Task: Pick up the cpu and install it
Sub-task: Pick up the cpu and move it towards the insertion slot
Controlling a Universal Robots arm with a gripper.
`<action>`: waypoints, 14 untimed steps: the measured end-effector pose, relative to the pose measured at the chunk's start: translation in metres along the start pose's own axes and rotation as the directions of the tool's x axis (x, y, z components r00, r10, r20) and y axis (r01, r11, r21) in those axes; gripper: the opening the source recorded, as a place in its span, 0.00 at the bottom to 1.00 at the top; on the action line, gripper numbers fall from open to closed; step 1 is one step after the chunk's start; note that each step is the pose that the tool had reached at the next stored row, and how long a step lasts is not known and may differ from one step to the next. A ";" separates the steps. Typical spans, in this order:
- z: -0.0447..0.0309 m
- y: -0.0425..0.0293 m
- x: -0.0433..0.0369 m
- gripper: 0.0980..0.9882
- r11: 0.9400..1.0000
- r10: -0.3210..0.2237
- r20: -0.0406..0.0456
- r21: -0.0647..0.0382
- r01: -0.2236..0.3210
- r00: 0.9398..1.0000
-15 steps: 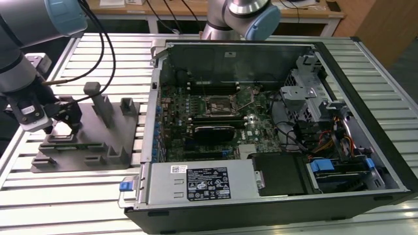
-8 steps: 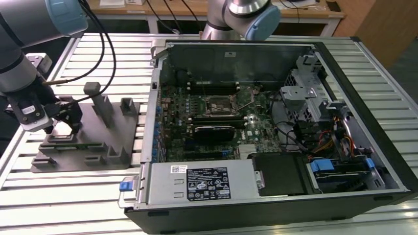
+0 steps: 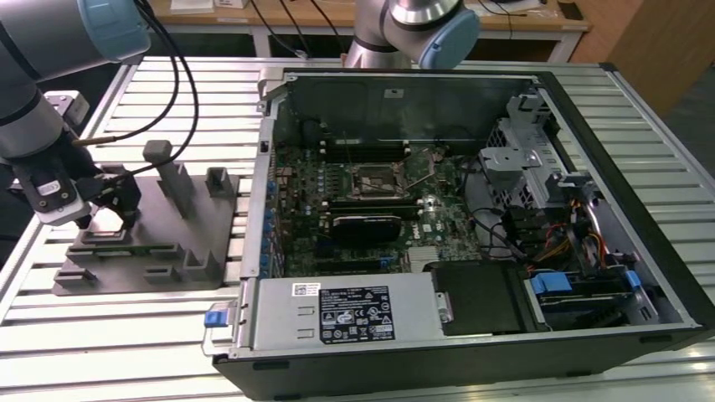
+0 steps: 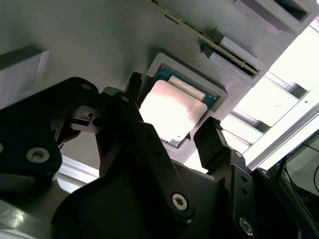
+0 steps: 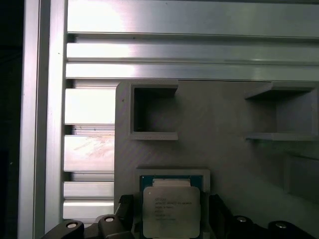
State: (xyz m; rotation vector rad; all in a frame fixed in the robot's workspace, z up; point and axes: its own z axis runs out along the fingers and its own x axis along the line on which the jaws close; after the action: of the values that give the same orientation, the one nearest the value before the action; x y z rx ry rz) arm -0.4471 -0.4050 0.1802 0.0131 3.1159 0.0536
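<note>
end effector (image 4: 170, 105) spread, flanking both cpu (image 4: 174, 114) edges.

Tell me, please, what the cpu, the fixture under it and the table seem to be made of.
The cpu: pale metal lid, satin sheen, on a green board edge. The fixture: probably matte grey plastic, its fine ridged texture suggesting printing. The table: likely aluminium, bright brushed slats with grooves.

The arm (image 3: 28, 100) was built of silver-grey tubes, its joints closed by pale blue caps (image 3: 112, 25). Black cables (image 3: 170, 46) were strung along it. The gripper (image 3: 109, 219) was black, its fingers (image 4: 214, 147) fastened with silver screws (image 4: 179, 201).
</note>
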 end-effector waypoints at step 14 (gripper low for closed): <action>-0.0012 0.0000 0.0000 0.59 1.000 0.000 0.000 0.000 0.000 1.000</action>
State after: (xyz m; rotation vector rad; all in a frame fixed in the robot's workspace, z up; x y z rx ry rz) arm -0.4471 -0.4050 0.1814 0.0135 3.1159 0.0536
